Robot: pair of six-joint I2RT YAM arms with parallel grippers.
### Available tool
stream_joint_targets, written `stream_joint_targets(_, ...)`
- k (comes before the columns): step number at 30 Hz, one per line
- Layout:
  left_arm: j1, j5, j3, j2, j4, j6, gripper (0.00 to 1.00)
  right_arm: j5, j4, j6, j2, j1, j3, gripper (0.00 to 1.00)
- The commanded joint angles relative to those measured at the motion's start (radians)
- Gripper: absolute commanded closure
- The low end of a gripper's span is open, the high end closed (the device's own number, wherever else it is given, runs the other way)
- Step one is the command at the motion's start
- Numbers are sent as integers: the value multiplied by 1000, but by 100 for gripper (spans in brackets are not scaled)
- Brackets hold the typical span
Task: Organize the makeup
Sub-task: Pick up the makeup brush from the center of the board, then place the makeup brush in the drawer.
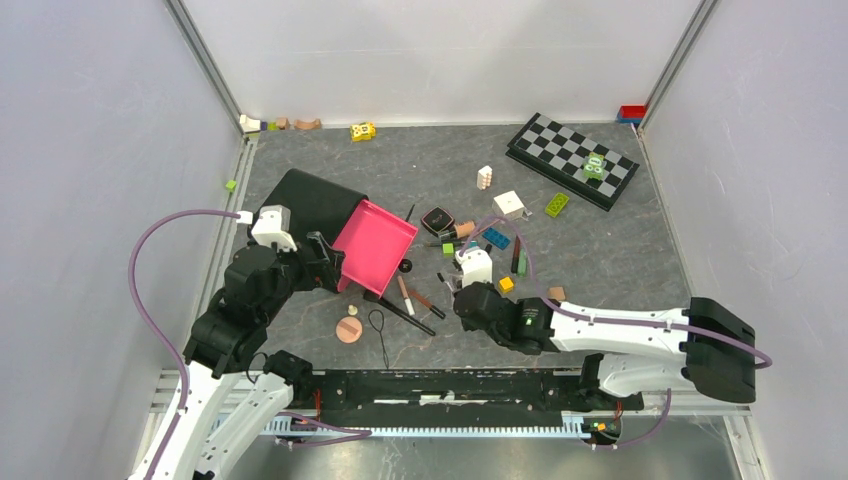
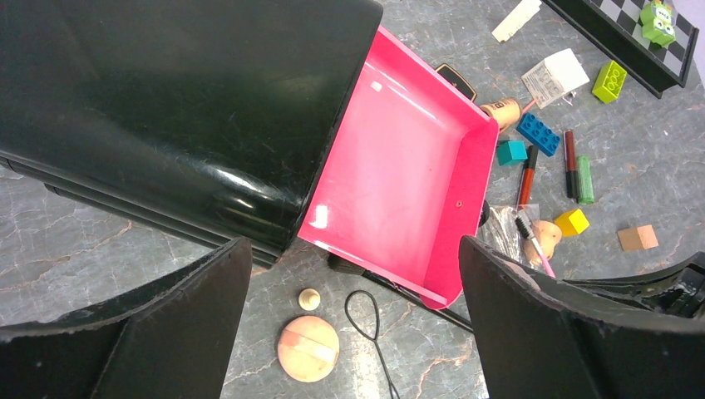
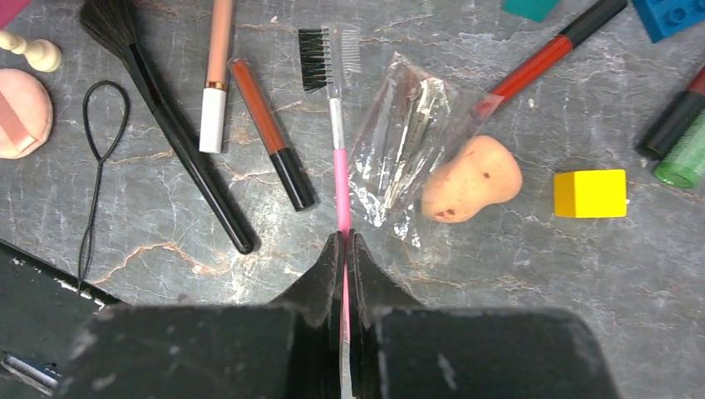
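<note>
On the grey marbled tabletop (image 1: 620,260), a checkered board (image 1: 560,150) lies far right with a green toy (image 1: 595,166) on it, a lime brick (image 1: 556,204) beside its near edge, then a white cube (image 1: 509,204), blue brick (image 1: 495,238), yellow block (image 1: 506,284) and tan block (image 1: 557,293) nearer.

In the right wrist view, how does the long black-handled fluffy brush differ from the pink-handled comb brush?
The black-handled fluffy brush has a thick dark handle and soft tuft; the pink-handled comb brush is thinner, with short bristles and comb teeth. The black one lies free and slanted; the pink one is pinched by the right gripper. Both point their heads away from it.
</note>
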Motion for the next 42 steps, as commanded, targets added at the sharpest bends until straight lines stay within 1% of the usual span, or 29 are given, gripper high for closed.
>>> stream_joint_targets(1, 5, -17, 4, -5, 34, -40, 0, 65, -36, 2, -53, 0, 51, 100)
stream_joint_targets(5, 5, -24, 4, -6, 33, -41, 0, 81, -68, -28, -68, 0, 109, 100)
stream_joint_targets(10, 5, -26, 4, -11, 33, -42, 0, 45, -141, -139, -14, -1, 275, 100)
stream_joint_targets(15, 5, -38, 4, -46, 33, -44, 0, -40, -255, -251, 128, -18, 532, 100)
stream_joint_targets(21, 5, -113, 2, -143, 20, -60, 0, -122, -423, -325, 353, -48, 838, 100)
stream_joint_targets(24, 5, -134, 0, -177, 16, -65, 0, -143, -462, -349, 436, -67, 934, 100)
stream_joint_targets(33, 5, -135, 0, -173, 13, -65, 0, -237, -432, -411, 554, -142, 1035, 100)
stream_joint_targets(37, 5, -134, 0, -167, 13, -65, 0, -285, -396, -436, 581, -155, 1041, 100)
stream_joint_targets(42, 5, -133, 0, -162, 13, -65, 0, -337, -404, -447, 641, -166, 1098, 100)
